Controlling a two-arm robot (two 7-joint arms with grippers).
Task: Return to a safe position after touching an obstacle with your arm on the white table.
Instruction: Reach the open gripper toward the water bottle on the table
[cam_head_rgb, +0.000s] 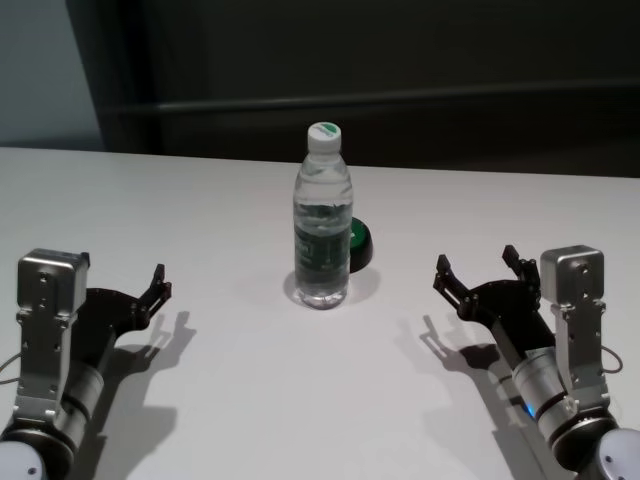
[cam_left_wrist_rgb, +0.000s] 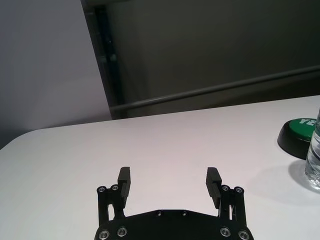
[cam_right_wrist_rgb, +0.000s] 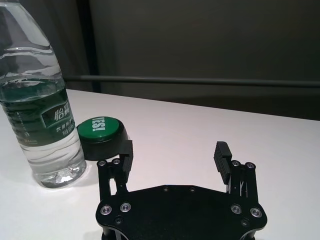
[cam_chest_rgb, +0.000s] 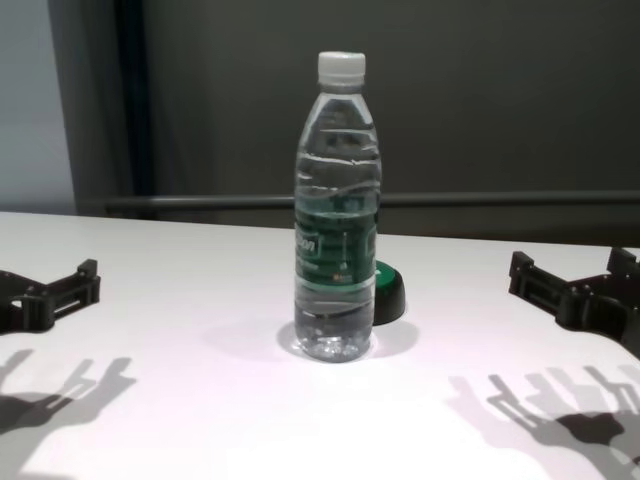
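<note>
The obstacle, a tall clear water bottle (cam_head_rgb: 322, 230) with a white cap and dark green label, stands upright at the middle of the white table (cam_head_rgb: 300, 410). It also shows in the chest view (cam_chest_rgb: 337, 230), the right wrist view (cam_right_wrist_rgb: 40, 110) and the edge of the left wrist view (cam_left_wrist_rgb: 315, 160). My left gripper (cam_head_rgb: 150, 292) is open and empty, low over the table well left of the bottle; its wrist view (cam_left_wrist_rgb: 170, 179) shows the jaws apart. My right gripper (cam_head_rgb: 476, 262) is open and empty, well right of the bottle; its wrist view (cam_right_wrist_rgb: 175, 149) shows the same. Neither arm touches the bottle.
A low round black puck with a green top (cam_head_rgb: 358, 240) sits just behind and right of the bottle, close to it; it also shows in the right wrist view (cam_right_wrist_rgb: 100, 132). A dark wall with a horizontal rail (cam_chest_rgb: 500, 200) runs behind the table's far edge.
</note>
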